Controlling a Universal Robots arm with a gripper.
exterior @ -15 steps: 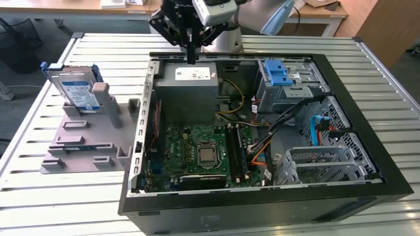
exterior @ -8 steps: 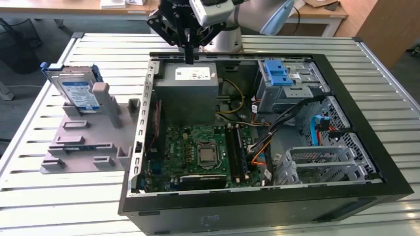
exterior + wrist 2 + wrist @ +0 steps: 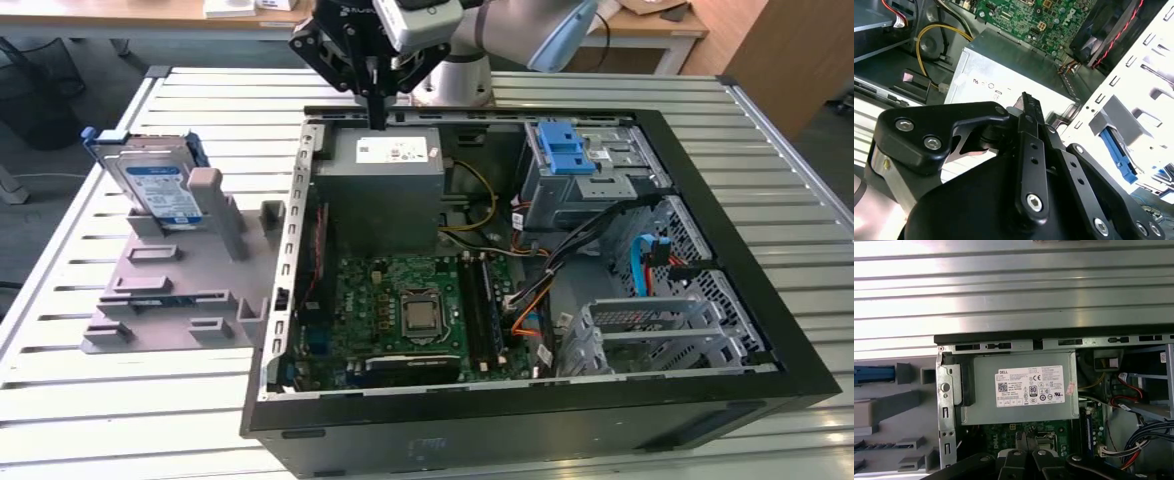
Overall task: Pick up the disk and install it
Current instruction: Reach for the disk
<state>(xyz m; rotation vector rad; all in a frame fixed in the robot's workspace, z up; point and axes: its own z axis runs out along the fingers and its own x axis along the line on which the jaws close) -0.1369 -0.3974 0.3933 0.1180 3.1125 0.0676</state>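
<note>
The disk [image 3: 154, 188], silver with a blue-and-white label and a blue carrier frame, stands on edge in a grey holder [image 3: 174, 280] on the exterior view's left, outside the computer case. My gripper [image 3: 378, 120] hangs over the rear edge of the open case, just above the grey power supply box [image 3: 387, 190]. It is well to the right of the disk in the exterior view. Its black fingers are shut together and hold nothing. In both wrist views the shut gripper [image 3: 1026, 439] [image 3: 1026, 100] points toward the power supply [image 3: 1019, 390].
The open black case [image 3: 747, 290] holds a green motherboard [image 3: 400, 310], loose cables [image 3: 574, 240] and a silver drive cage with a blue latch [image 3: 574, 160]. A second metal cage [image 3: 654, 330] sits near the front. Everything rests on a slatted metal table [image 3: 160, 420].
</note>
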